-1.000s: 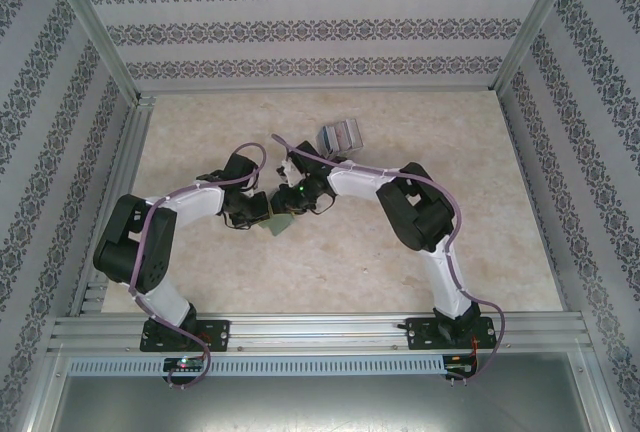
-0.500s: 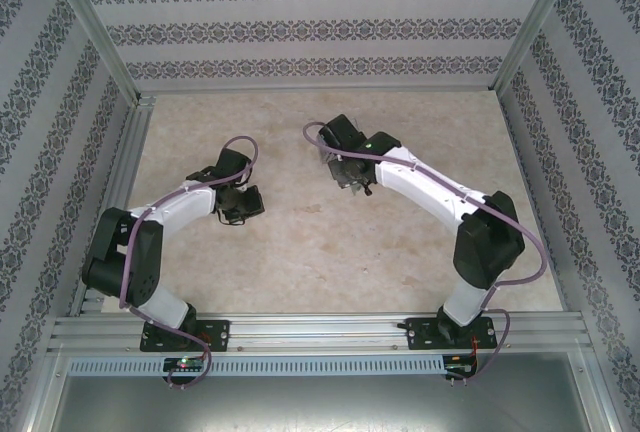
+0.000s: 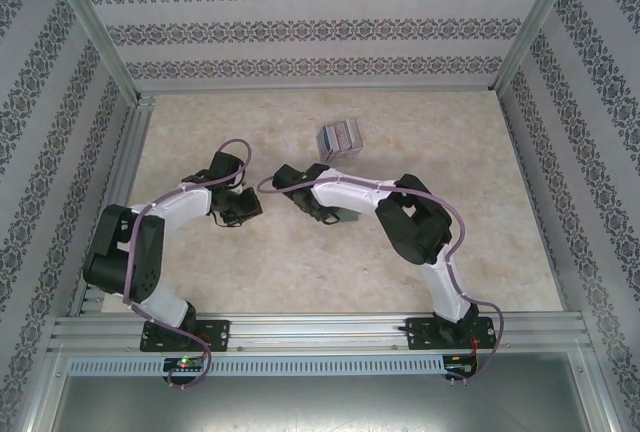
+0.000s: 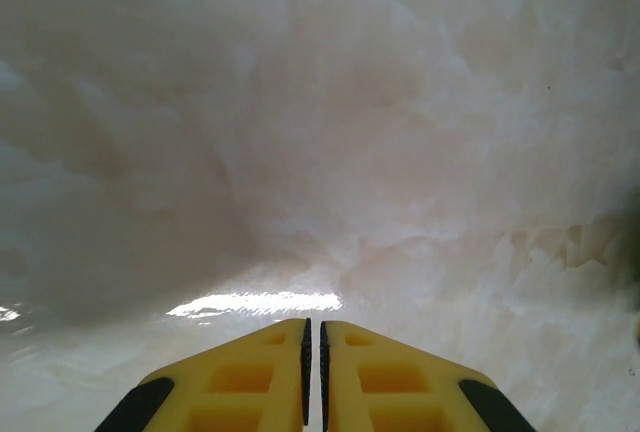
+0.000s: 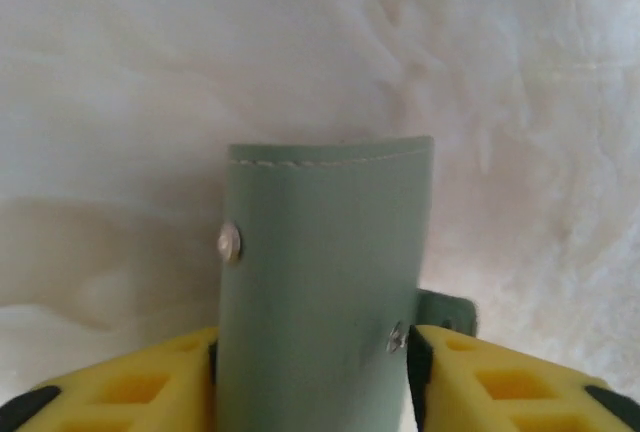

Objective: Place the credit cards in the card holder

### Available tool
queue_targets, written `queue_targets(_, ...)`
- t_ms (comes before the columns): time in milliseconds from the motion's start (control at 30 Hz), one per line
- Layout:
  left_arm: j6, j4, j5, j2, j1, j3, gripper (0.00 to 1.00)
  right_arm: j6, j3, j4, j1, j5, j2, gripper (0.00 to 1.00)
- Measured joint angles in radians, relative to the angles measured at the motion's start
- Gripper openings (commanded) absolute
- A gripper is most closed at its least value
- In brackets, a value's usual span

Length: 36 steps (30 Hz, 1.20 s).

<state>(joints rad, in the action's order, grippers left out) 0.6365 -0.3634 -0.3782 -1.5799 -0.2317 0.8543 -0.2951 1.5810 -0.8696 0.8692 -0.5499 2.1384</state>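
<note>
A: One pale marbled table (image 3: 450,152) is logged first, boxed in by patterned walls (image 3: 320,27). How many arms?
B: Two, both bent inward over mid-table. The left arm (image 3: 150,222) is seen on the left and the right arm (image 3: 400,212) on the right, with the wrists near each other but apart.
A: State of the left gripper (image 4: 313,324)?
B: Its yellow fingers (image 4: 240,382) are pressed nearly together, with only a hairline slit between them. Nothing is held. Bare table is seen just past them.
A: And the right gripper (image 5: 315,337)?
B: Jaws are set roughly half apart and closed against both long sides of the card holder (image 5: 320,272). It is seen sticking out past the fingertips, grey-green, stitched along its far edge. From above, a green sliver is noted under that wrist. Whether it rests on the surface cannot be told.
A: Where are the credit cards (image 3: 338,138)?
B: A small silvery bundle is noted on the table, farther from the bases than the right gripper. It is apart from the card holder and touched by neither gripper.
A: Smallest bits?
B: Two metal studs (image 5: 229,241) are noted on the card holder.
</note>
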Motion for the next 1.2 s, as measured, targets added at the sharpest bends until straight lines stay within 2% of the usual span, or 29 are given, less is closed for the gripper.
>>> queue_targets(133,0.000,0.005,-0.008,0.009,0.005,-0.003,0.13,-0.023,-0.019,0.078,0.025,0.106,-0.039,0.59)
queue_targets(267,0.003,0.006,-0.022,0.009,0.005,-0.001,0.13,-0.025,-0.105,0.141,-0.007,0.228,-0.204,0.56)
queue_targets(367,0.016,0.015,-0.040,0.008,-0.001,0.010,0.13,-0.029,-0.133,0.150,-0.104,0.372,-0.346,0.47)
queue_targets(467,0.031,0.022,-0.053,-0.005,-0.031,0.052,0.13,-0.026,-0.131,0.138,-0.236,0.495,-0.405,0.37)
queue_targets(567,0.042,0.040,-0.071,-0.063,-0.081,0.138,0.13,-0.023,-0.130,0.085,-0.300,0.539,-0.384,0.31)
queue_targets(867,0.058,0.065,-0.121,-0.297,-0.198,0.376,0.15,-0.024,-0.034,-0.055,-0.264,0.564,-0.174,0.27)
queue_targets(1200,0.061,0.060,-0.147,-0.384,-0.221,0.436,0.15,-0.023,0.080,-0.116,-0.262,0.518,-0.068,0.26)
